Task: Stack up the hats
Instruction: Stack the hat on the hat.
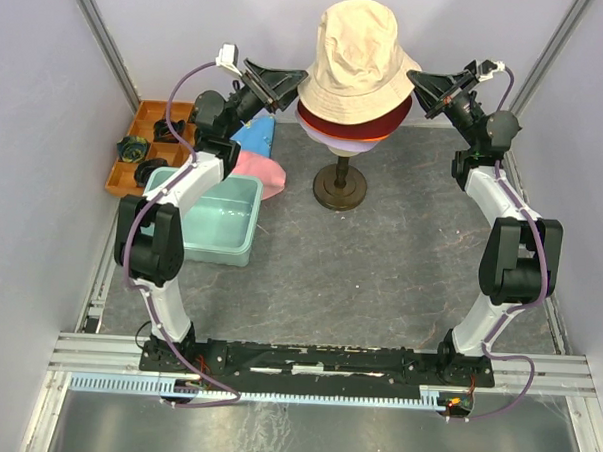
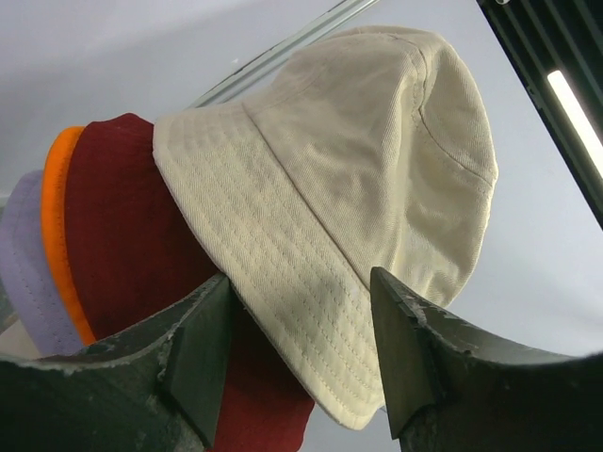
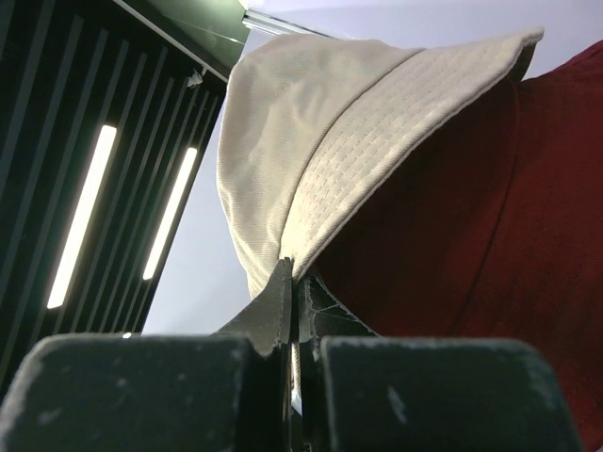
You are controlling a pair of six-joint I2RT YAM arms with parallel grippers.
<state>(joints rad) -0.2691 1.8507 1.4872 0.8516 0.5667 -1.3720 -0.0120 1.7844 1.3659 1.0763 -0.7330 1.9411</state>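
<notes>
Far centre, over stand [image 1: 340,188]: cream hat [image 1: 357,48] topping dark red hat [image 1: 351,120], orange hat [image 2: 58,235], lavender hat [image 2: 24,264]. Left gripper [image 2: 301,278]: open, astride cream brim. Right gripper [image 3: 290,268]: pinched shut on the same brim. Pink hat [image 1: 259,171]: left, on surface.

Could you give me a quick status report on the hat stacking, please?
Left gripper open, fingers straddling brim of cream hat. Right gripper shut on opposite brim. Hat sits atop dark red hat; pink hat not yet stacked. Nothing blocking.
</notes>
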